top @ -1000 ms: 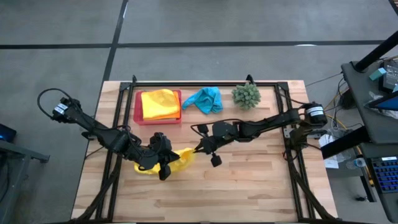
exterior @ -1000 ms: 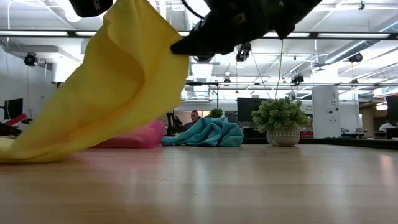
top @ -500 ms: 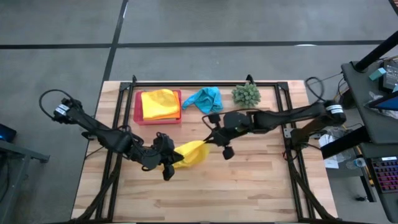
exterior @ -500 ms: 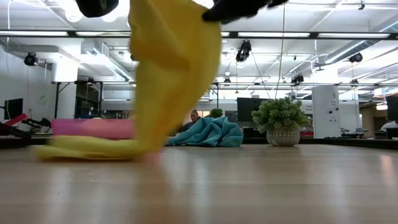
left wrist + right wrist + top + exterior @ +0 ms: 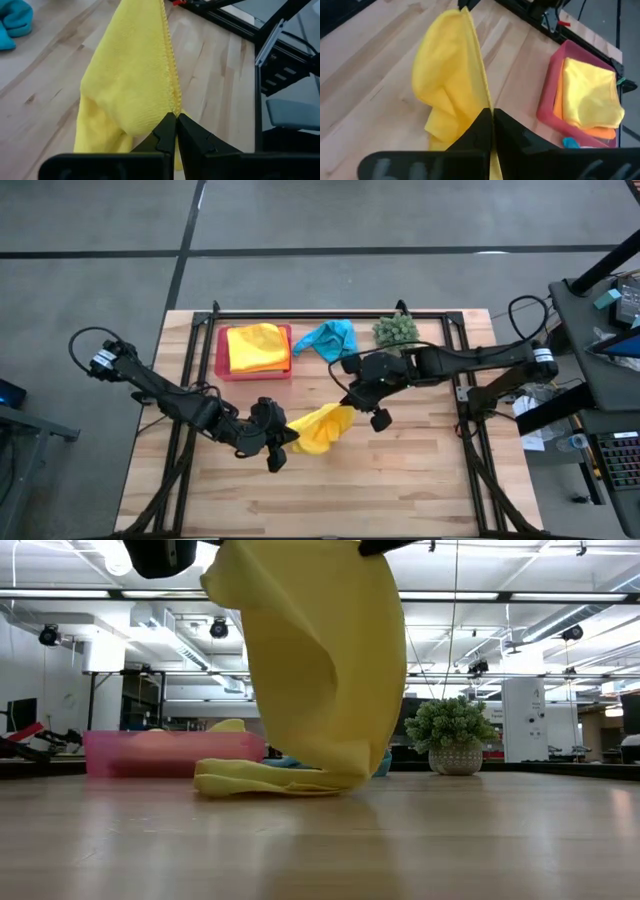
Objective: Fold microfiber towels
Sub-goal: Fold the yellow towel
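Observation:
A yellow microfiber towel [image 5: 320, 430] hangs between my two grippers above the middle of the table, and its lower end [image 5: 270, 780] lies bunched on the wood. My left gripper [image 5: 287, 439] is shut on the towel's left top end. My right gripper [image 5: 352, 409] is shut on its right top end. A second yellow towel [image 5: 257, 345] lies folded on an orange one [image 5: 600, 131] in the pink tray. A turquoise towel [image 5: 330, 338] lies crumpled on the table next to the tray. No light green towel shows. My left gripper pinches the yellow towel's stitched edge [image 5: 174, 102] between its two shut fingers, near a top corner. The towel hangs below the fingers, and its lower end rests on the table. One layer or several, I cannot tell. My right gripper pinches the towel's top edge [image 5: 484, 97] between its two shut fingers, near the other end of that edge. The edge runs away from the fingers toward my left gripper. The cloth hangs slack below, its lower end on the table.
The pink tray [image 5: 222, 352] stands at the far left of the table. The spiky green plant ball [image 5: 396, 330] in its pot stands at the far edge, right of the turquoise towel. Black frame rails [image 5: 462, 380] run along the table's sides. Bare wood lies toward the near edge.
My right gripper has gone toward the table's right edge and the far edge with the yellow towel; the left one has barely moved. The towel has been raised and now hangs steeply, and its lower end has been dragged rightward along the table.

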Tool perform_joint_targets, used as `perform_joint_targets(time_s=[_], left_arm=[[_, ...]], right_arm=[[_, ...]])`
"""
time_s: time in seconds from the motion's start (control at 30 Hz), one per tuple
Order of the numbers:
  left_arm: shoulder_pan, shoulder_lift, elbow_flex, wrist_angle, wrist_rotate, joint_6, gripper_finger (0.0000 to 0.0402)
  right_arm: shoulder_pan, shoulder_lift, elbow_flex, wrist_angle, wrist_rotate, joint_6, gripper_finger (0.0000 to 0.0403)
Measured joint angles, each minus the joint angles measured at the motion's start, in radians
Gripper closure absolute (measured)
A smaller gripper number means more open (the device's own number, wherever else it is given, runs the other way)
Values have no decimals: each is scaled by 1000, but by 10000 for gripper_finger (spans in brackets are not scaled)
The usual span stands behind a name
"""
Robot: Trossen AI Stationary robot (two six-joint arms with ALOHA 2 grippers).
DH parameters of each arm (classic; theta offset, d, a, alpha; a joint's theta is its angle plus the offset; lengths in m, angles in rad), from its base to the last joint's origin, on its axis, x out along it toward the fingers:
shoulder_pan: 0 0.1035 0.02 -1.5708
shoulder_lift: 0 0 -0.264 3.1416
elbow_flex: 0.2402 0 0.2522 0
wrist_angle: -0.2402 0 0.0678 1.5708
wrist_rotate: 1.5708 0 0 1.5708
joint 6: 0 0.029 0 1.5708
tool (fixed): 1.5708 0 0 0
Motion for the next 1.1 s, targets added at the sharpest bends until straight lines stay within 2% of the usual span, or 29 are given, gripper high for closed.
perform_joint_targets(time_s=[0.9, 1.1], left_arm=[[-1, 54, -8, -3, 16, 7, 401], [-1, 61, -8, -6, 20, 24, 401]], right_arm=[[-9, -9, -33, -14, 28, 106, 394], [-9, -9, -91, 47, 30, 127, 394]])
